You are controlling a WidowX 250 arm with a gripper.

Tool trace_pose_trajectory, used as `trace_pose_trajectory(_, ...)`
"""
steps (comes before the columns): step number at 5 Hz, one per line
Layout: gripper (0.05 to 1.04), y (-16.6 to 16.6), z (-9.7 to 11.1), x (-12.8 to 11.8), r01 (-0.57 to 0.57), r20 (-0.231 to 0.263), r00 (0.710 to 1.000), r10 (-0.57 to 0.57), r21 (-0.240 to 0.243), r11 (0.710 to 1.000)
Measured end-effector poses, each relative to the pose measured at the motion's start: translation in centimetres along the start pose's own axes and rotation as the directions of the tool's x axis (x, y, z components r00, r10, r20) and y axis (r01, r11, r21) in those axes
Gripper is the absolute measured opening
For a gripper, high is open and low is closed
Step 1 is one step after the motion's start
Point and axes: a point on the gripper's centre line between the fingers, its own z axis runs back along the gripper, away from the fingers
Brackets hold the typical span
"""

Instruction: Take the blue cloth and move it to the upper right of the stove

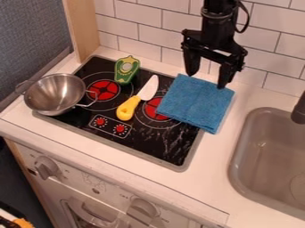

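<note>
The blue cloth [195, 103] lies flat, set at a slant, over the upper right part of the black stove [158, 144], covering some of the right red burner [154, 109] and running past the stove's right rim onto the white surface [217, 156]. The end effector [207, 81] hangs over the cloth's far edge, its two fingers spread wide and pointing down, with nothing held between them; whether the tips touch the fabric, I cannot tell. Just left of the cloth is a toy knife [127, 109], yellow handle toward the front and white blade angled up toward the cloth. Behind the handle and to the left, a green vegetable toy [127, 69] lies near the stove's back edge, close to the left red burner [104, 90]. A metal pot [55, 92] with wire handles sits across the stove's left side. To the right, a gray sink [236, 153] is set into the surface, and a tiled wall [143, 24] runs behind.
</note>
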Motion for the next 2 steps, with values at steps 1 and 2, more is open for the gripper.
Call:
trace_pose_trajectory(1,1.0,-0.06,0.0,0.01,-0.002,0.0,1.0,0.002,-0.004,1.0)
trace_pose_trajectory(2,1.0,-0.04,0.0,0.0,-0.001,0.0,1.0,0.001,-0.003,1.0)
